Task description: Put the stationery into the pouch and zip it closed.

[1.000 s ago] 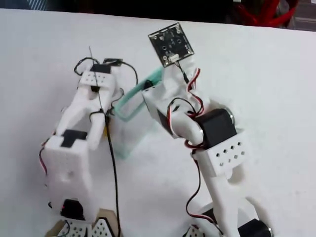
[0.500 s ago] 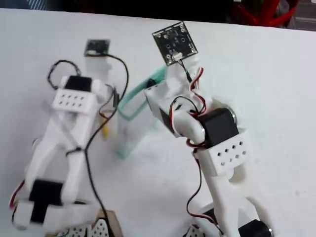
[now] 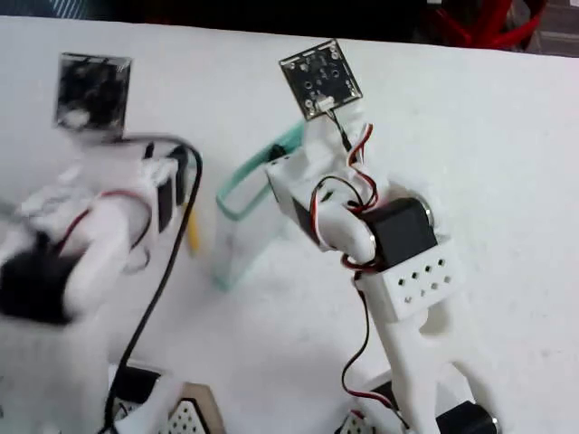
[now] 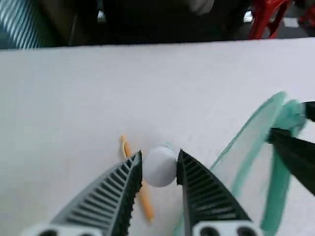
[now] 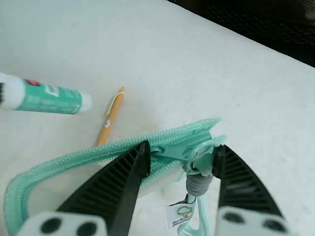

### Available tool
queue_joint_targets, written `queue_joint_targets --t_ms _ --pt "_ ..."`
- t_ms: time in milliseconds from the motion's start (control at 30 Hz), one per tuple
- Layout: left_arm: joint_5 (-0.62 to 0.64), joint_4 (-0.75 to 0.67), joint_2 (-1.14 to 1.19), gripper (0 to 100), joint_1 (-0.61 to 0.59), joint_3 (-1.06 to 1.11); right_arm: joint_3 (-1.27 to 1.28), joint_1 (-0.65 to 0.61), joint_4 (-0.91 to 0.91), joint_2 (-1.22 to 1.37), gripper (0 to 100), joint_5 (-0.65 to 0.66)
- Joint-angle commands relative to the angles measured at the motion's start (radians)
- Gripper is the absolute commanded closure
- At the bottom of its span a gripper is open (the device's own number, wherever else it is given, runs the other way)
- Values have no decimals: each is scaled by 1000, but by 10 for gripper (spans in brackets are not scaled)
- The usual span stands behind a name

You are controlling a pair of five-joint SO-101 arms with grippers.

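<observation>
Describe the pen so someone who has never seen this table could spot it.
On the white table, find the mint-green pouch that the right gripper holds by its zipper end. Beside its open mouth lies the pen: slim and orange, flat on the table, unlike the thicker green-and-white glue stick in the left gripper.

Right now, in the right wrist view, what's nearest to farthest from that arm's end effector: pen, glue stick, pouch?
1. Pouch, held in the right end effector.
2. Orange pen, on the table beside the pouch.
3. Glue stick, farthest, beyond the pen.
</observation>
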Motion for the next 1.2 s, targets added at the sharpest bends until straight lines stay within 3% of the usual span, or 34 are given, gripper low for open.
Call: queue_joint_targets --t_ms 0,267,500,667,800,1000,1167 --pt "-14 84 13 906 85 -241 43 10 -1 15 794 -8" --pt "28 215 251 906 251 -669 43 16 1 12 794 -8" --pt "5 305 383 906 283 -973 43 13 -1 16 794 -8" --pt "6 304 297 906 348 -954 43 12 -1 19 794 -8" --pt "8 301 229 906 386 -749 43 10 -1 19 794 -8" --pt "-48 298 157 906 378 -586 43 10 -1 19 794 -8" --pt "-49 292 151 906 291 -517 43 15 -1 19 794 -8"
